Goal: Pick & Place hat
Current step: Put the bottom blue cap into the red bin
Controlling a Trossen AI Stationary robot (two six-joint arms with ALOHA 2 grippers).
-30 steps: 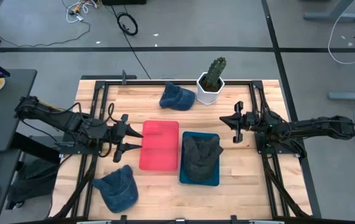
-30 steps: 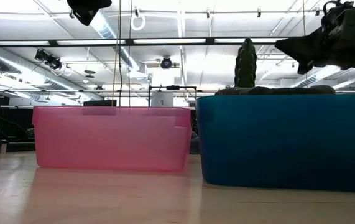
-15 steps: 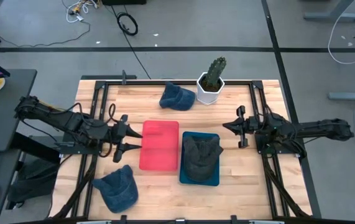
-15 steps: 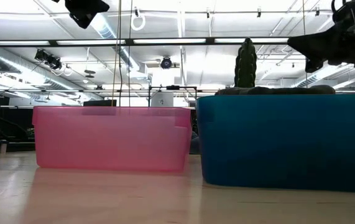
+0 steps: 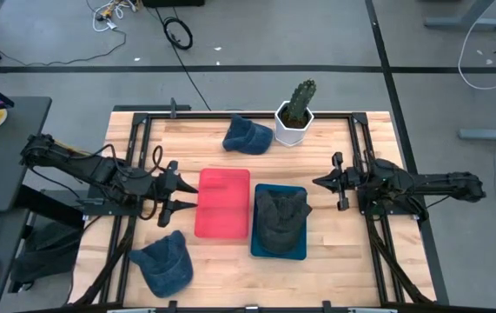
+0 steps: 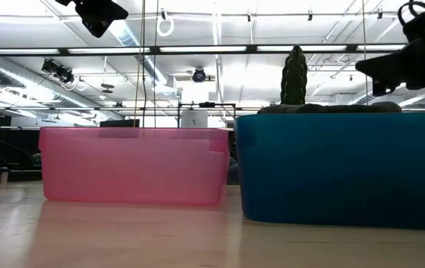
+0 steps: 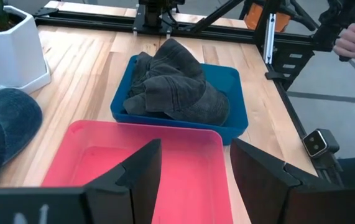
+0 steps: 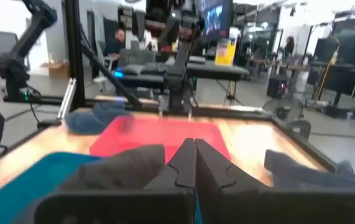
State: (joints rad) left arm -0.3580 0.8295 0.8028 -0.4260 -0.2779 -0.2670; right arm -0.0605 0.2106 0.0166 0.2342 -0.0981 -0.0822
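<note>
A dark grey hat (image 5: pixel 280 217) lies crumpled in the blue bin (image 5: pixel 259 247), also in the left wrist view as hat (image 7: pixel 174 87) and bin (image 7: pixel 239 93). One blue hat (image 5: pixel 248 135) rests on the table near the far edge. Another blue hat (image 5: pixel 162 263) rests at the near left. My left gripper (image 5: pixel 181 196) (image 7: pixel 193 152) hovers open at the pink bin's (image 5: pixel 223 202) left side. My right gripper (image 5: pixel 317 182) (image 8: pixel 189 148) is shut and empty, level, right of the blue bin, pointing at it.
A cactus in a white pot (image 5: pixel 295 115) stands at the far edge, next to the far blue hat. The pink bin (image 7: pixel 133 162) is empty. Black frame rails (image 5: pixel 135 156) run along both sides of the wooden table.
My right gripper has moved slightly toward the table's near side and has levelled out. The grey hat stays in the blue bin.
</note>
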